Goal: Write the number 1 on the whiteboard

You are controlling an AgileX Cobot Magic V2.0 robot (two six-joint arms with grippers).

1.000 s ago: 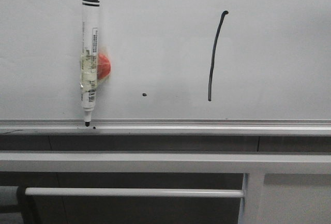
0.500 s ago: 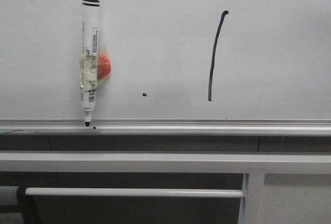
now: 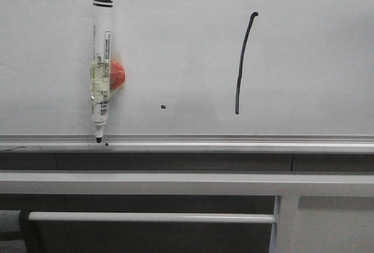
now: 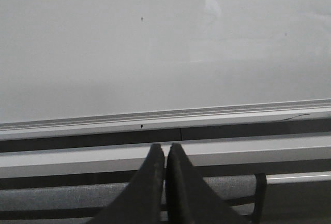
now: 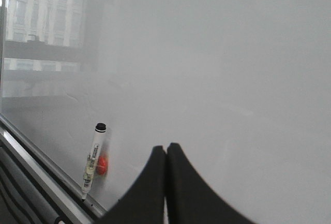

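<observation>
The number 1 stands upper right on the whiteboard — writing looks finished. Left claw and right claw are pressed together, empty — only retreat remains.

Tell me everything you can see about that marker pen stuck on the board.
The marker pen stands upright against the whiteboard, black butt end up, uncapped black tip down on the silver rail. Its white barrel carries printed labels and looks taped around the middle to a red round piece, perhaps a magnet. No claw touches it. The number 1 lies to its right.
</observation>
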